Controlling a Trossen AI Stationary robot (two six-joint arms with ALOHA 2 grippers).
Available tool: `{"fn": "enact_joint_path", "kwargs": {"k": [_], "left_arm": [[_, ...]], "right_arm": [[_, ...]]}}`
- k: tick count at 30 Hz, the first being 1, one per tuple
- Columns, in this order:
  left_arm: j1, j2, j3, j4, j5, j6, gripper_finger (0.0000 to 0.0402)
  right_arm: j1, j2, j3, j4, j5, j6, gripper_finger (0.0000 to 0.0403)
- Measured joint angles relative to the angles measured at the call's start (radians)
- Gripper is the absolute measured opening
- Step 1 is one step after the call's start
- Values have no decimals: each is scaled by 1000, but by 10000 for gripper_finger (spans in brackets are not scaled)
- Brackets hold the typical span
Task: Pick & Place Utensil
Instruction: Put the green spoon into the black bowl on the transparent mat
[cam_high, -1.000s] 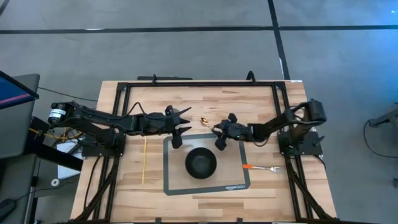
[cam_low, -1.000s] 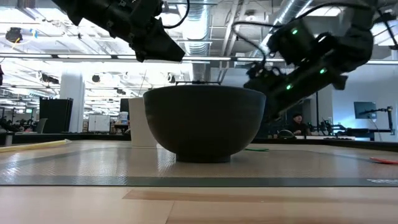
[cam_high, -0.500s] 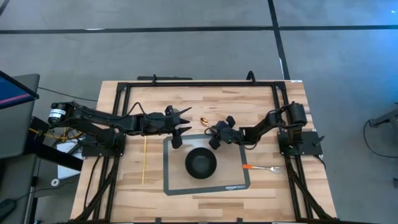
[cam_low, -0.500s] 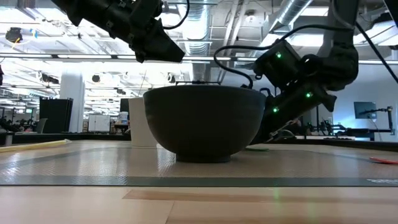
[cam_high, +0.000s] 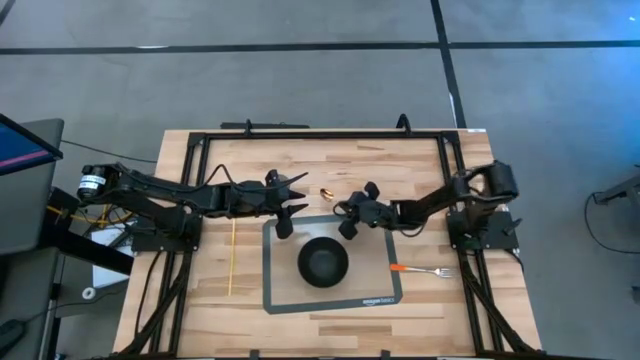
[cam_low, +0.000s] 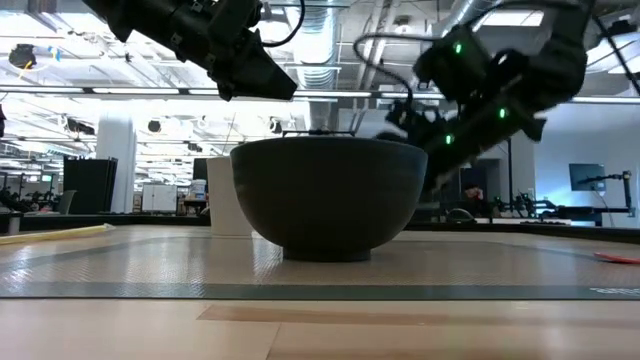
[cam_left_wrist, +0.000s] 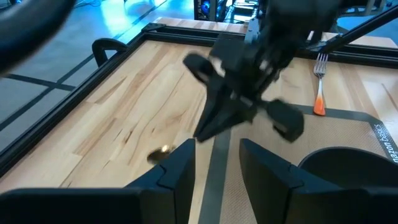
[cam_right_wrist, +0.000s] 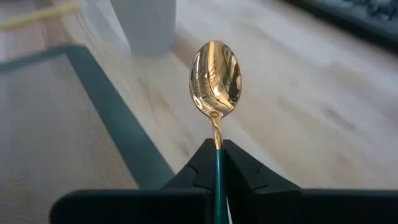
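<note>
Looking down from above, we see a pale wooden butcher-block table with a black metal frame, standing on a grey floor. One grey rectangular mat lies at the table's centre toward 6 o'clock. From table height the room behind is an open workspace with exposed ceiling ducts and strip lights.

We count one round black bowl on the mat, one fork with an orange handle at 3 o'clock from the bowl with its handle end on the mat's right edge, one thin yellow stick on the wood at 9 o'clock from the bowl, one white cylindrical cup in the right wrist view, and one gold spoon with a dark green handle.

We count two arms. The right gripper hangs above the mat's far edge at 1 o'clock from the bowl, its fingers clamped on the spoon's green handle; the gold spoon bowl projects clear of the fingertips, off the table, and shows from above as a gold spot at 12 o'clock from the bowl. The left gripper waits above the mat's far left corner at 11 o'clock from the bowl, fingers parted and holding nothing.
</note>
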Motion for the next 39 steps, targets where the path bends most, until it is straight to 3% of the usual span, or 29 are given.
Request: {"fn": "enact_joint_path", "kwargs": {"k": [4, 9, 13, 23, 30, 39], "left_arm": [[0, 0, 0, 0, 0, 0, 126], [0, 0, 0, 0, 0, 0, 126], [0, 0, -1, 1, -1, 0, 126], [0, 0, -1, 10, -1, -1, 126], [0, 0, -2, 11, -1, 0, 126], [0, 0, -2, 11, -1, 0, 126]], "right_arm": [[25, -150, 1, -73, -12, -51, 6], [59, -319, 3, -163, -115, -60, 6], [122, -367, 87, -315, -192, -55, 3], [260, -141, 530, -973, -207, -61, 5], [260, -16, 593, -963, -426, -1, 4], [235, 87, 632, -959, -469, 1, 9]]}}
